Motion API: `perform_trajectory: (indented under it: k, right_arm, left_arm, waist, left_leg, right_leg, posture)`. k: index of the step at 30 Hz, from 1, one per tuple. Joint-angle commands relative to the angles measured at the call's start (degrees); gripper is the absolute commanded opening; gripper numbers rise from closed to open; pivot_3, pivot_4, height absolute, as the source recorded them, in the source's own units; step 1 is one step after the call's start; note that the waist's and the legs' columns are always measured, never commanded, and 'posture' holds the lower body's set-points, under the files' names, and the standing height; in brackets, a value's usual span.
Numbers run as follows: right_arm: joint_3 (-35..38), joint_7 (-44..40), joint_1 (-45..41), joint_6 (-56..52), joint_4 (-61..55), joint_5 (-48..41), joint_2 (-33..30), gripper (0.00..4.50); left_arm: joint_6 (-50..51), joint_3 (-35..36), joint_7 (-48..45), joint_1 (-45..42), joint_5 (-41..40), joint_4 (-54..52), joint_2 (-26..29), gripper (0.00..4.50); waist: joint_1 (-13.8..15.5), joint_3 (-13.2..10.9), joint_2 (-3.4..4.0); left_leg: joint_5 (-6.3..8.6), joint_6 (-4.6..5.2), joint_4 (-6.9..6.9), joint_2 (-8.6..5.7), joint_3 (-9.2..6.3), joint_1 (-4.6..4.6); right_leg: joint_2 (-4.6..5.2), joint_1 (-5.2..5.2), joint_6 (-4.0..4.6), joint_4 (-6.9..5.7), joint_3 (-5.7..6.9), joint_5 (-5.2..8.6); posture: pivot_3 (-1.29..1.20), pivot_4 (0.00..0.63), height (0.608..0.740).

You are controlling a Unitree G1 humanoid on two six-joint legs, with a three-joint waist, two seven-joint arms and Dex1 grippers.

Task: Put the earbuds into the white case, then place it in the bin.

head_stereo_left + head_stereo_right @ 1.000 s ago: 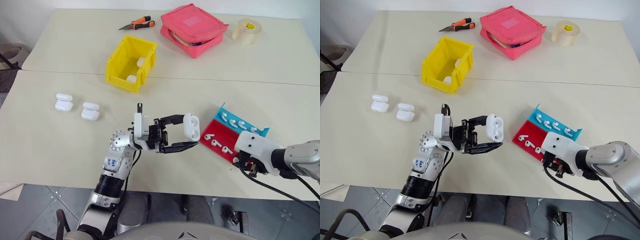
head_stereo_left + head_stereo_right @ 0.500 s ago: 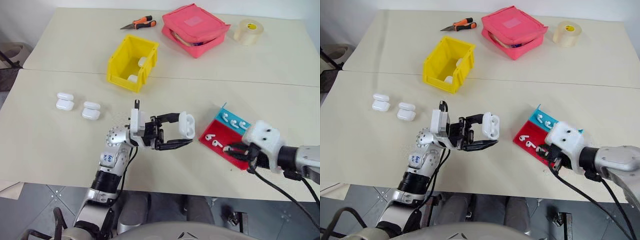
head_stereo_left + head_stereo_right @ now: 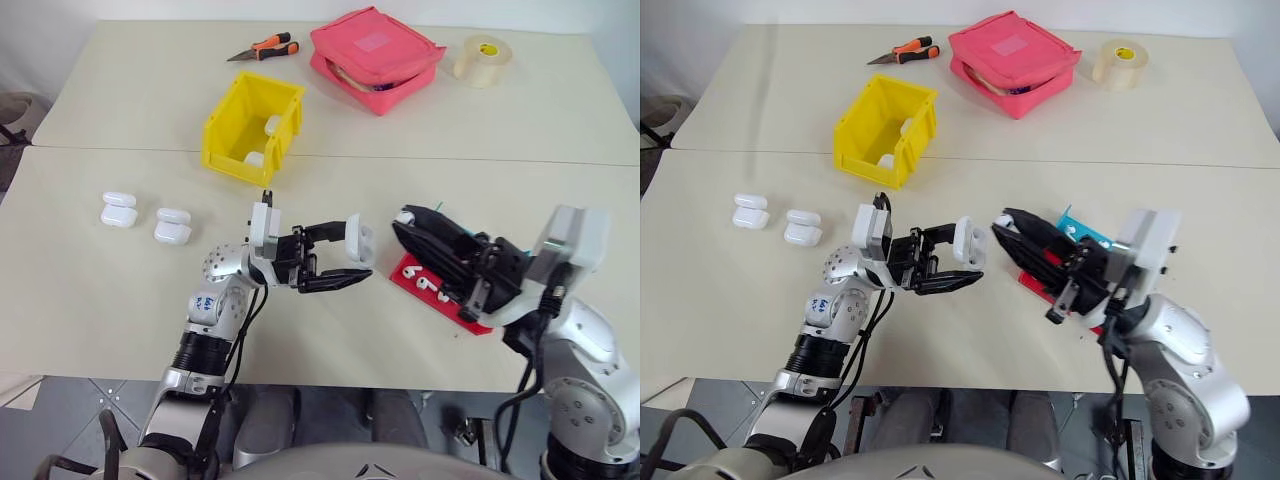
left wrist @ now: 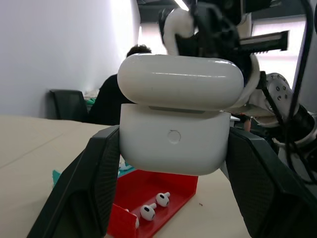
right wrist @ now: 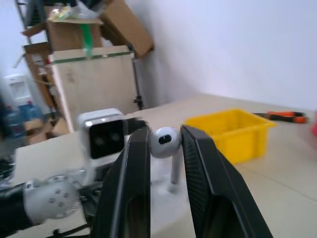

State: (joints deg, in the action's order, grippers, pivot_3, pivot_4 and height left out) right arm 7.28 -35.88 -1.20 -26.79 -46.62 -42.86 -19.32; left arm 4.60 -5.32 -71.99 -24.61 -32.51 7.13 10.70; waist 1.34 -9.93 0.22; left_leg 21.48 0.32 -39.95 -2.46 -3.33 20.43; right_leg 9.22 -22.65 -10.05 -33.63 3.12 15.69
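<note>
Your two head views looked forward and down over the desk [image 3: 120, 300] from above, a slight sideways offset apart, sharing the whole scene out to the bin [image 3: 252, 130]. Your left wrist view sat close behind the white case [image 4: 176, 119], facing the right tool [image 3: 400, 220]. Your right wrist view looked back across the desk toward the bin.

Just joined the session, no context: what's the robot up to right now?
It's loading earbuds into a case. The left gripper holds a white case above the table, lid partly open. The right gripper pinches one earbud and hangs beside the case, not yet touching it. More earbuds lie in the red tray. Two more cases wait on the table, and the yellow bin already contains some.
</note>
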Motion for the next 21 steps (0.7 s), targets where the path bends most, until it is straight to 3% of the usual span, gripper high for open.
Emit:
perform_trajectory:
  k: [1, 21]
  right_arm:
    - [-3.32, -0.25, -0.85, 4.78, 2.68, 2.15, 2.05, 0.73]
    - [-9.49, -2.14, -1.57, 14.01, 13.58, 5.60, 5.30, 0.73]
  left_arm:
    - [1.69, 1.07, 0.57, -0.91, -2.03, -3.92, 0.65, 2.81]
    - [3.86, 1.00, 2.07, -0.66, -2.45, -7.26, 0.49, 2.81]
  waist:
    - [-0.05, 0.00, 0.00]
    - [-0.11, 0.00, 0.03]
  left_leg:
    - [0.00, 0.00, 0.00, 0.00, -0.01, 0.00]
    - [0.00, 0.00, 0.03, 0.00, 0.02, -0.02]
  right_leg:
    - [0.00, 0.00, 0.00, -0.01, 0.00, 0.00]
    - [-0.01, -0.03, 0.02, -0.03, -0.03, 0.01]
  posture:
    - [0.00, 0.150, 0.740]
    - [0.00, 0.150, 0.740]
